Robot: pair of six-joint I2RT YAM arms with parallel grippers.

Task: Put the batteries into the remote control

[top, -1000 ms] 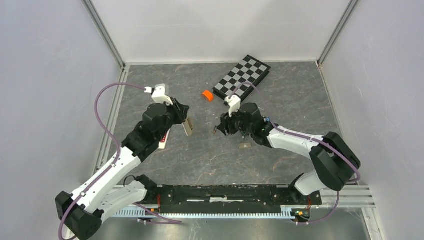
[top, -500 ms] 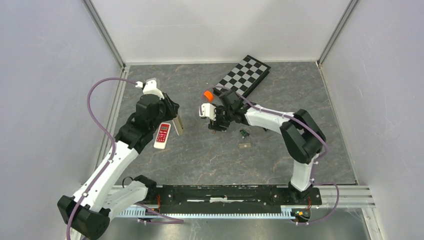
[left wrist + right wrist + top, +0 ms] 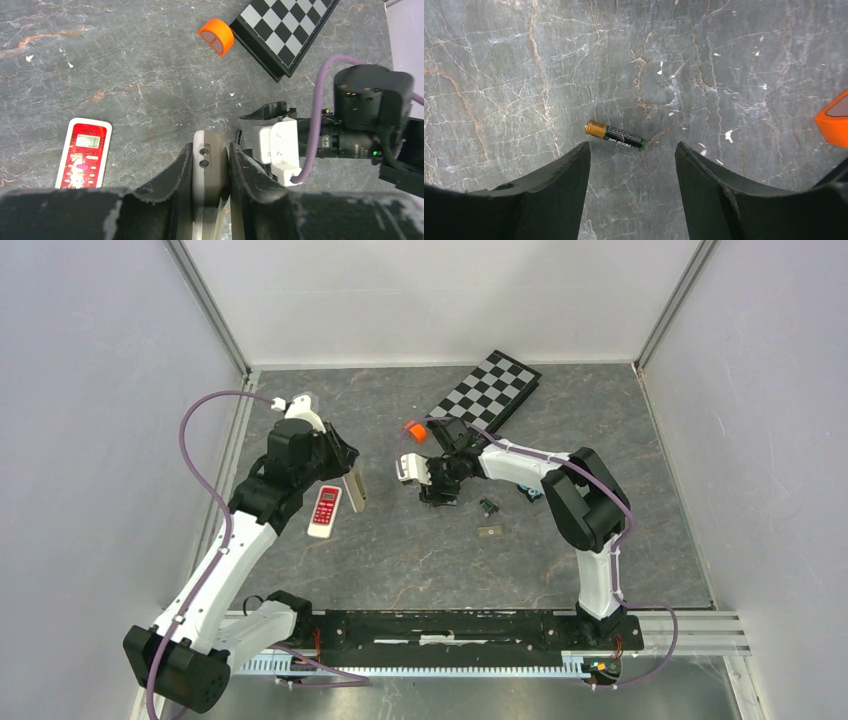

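Observation:
My left gripper (image 3: 211,150) is shut on a grey and white remote (image 3: 210,159), held edge-on above the table; it also shows in the top view (image 3: 354,488) under the left gripper (image 3: 340,464). A second, red and white remote (image 3: 325,511) lies flat on the table just left of it, and shows in the left wrist view (image 3: 83,159). My right gripper (image 3: 632,147) is open and low over the table. One battery (image 3: 615,135), coppery at one end and dark with a green tip, lies just beyond its fingertips. In the top view the right gripper (image 3: 433,492) hides it.
An orange roll (image 3: 415,431) lies behind the right gripper, with a folded chessboard (image 3: 484,392) at the back. A small dark green gadget (image 3: 488,506) and a thin grey plate (image 3: 489,531) lie right of the right gripper. Side walls close the table in.
My left arm moved slightly left with the grey remote, uncovering the red remote. My right arm swung left towards the middle, with its wrist turned over the table.

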